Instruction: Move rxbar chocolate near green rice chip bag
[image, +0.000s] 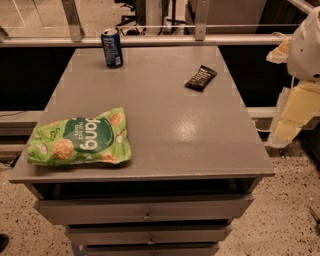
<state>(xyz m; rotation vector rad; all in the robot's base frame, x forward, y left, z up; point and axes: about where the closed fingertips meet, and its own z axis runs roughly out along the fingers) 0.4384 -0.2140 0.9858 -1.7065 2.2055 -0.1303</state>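
The rxbar chocolate (201, 78), a small flat black wrapper, lies on the grey table top (165, 120) at the far right. The green rice chip bag (80, 138), a puffy bright-green bag with white lettering, lies at the near left corner. My gripper (289, 125) hangs off the table's right side, beyond the edge, level with the middle of the table and well apart from both the bar and the bag. It holds nothing that I can see.
A blue soda can (112, 47) stands upright at the far left of the table. Drawers (145, 210) sit under the table top at the front. A railing and a glass wall (150, 37) run behind the table. Speckled floor (290, 215) lies to the right.
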